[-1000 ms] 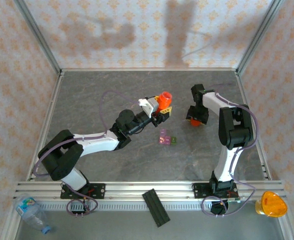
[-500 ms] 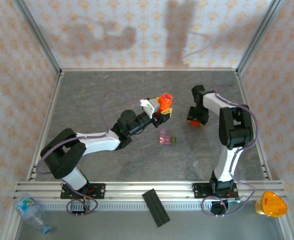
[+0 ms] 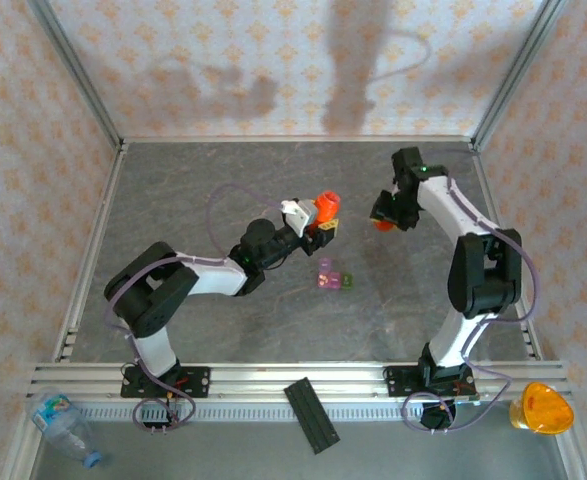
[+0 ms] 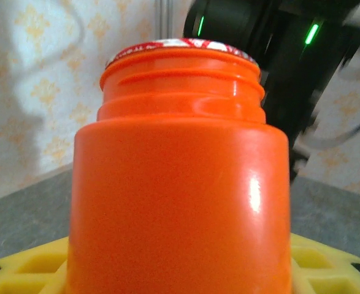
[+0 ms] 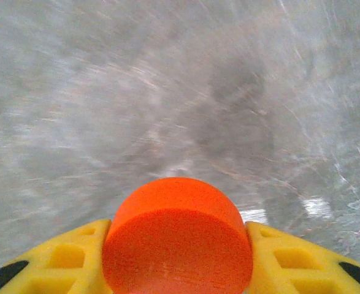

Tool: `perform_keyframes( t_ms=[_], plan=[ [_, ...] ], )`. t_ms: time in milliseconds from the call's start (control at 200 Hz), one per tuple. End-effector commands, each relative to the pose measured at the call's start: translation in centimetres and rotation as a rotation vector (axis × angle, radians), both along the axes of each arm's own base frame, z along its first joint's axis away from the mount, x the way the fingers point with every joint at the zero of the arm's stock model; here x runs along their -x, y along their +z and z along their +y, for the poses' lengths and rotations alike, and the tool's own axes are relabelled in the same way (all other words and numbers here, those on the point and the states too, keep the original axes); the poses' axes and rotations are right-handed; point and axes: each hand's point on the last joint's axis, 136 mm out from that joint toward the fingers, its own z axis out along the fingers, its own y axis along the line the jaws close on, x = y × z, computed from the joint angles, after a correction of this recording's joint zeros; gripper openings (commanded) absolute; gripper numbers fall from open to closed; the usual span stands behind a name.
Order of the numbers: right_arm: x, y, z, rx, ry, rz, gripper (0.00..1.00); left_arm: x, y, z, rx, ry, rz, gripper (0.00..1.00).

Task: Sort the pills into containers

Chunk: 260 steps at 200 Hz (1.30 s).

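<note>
L gripper (image 3: 327, 222) pinches 1 orange bottle (image 3: 325, 205), R gripper (image 3: 384, 219) 1 cap (image 5: 178, 239); 2 joined containers (image 3: 334, 280) nearby.

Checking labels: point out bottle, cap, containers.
bottle (image 4: 180, 202), left wrist view, side wall.
cap (image 5: 178, 245), right wrist view, near face.
containers (image 3: 326, 276), top view, pink box.
</note>
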Motion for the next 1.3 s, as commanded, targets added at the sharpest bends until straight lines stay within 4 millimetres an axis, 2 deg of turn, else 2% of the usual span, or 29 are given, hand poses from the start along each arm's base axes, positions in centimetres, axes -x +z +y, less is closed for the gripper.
perform_keyframes(
  t_ms=[0,110,200,410,425,480,751,1021,1296],
  plan=[
    [0.4,5.9,2.9,-0.091,0.101,-0.071,0.42,-1.0,1.8,0.4,0.054,-0.022,-0.069,0.00],
    [-0.1,9.3,4.6,-0.144,0.150,-0.119,0.42,-2.2,1.6,0.9,0.052,-0.035,-0.070,0.00],
    [-0.4,11.2,6.1,-0.214,0.190,-0.145,0.42,-3.1,1.5,1.0,0.051,-0.059,-0.070,0.00],
    [-1.3,13.6,8.6,-0.301,0.277,-0.172,0.41,-4.5,1.6,1.5,0.045,-0.103,-0.086,0.00],
    [-1.3,13.8,8.7,-0.306,0.284,-0.174,0.41,-4.8,0.4,1.5,0.033,-0.104,-0.065,0.00],
    [-1.3,14.2,9.3,-0.328,0.314,-0.169,0.40,-5.1,0.0,1.5,0.024,-0.112,-0.063,0.00],
    [-0.3,14.1,12.1,-0.338,0.465,-0.102,0.39,-5.3,-1.4,1.1,-0.044,-0.127,-0.080,0.00],
    [0.4,12.4,12.3,-0.324,0.525,-0.036,0.39,-5.2,-2.3,0.9,-0.108,-0.143,-0.087,0.00],
    [0.9,11.6,13.3,-0.333,0.558,-0.008,0.40,-5.1,-1.9,0.6,-0.101,-0.160,-0.097,0.00]
  ],
)
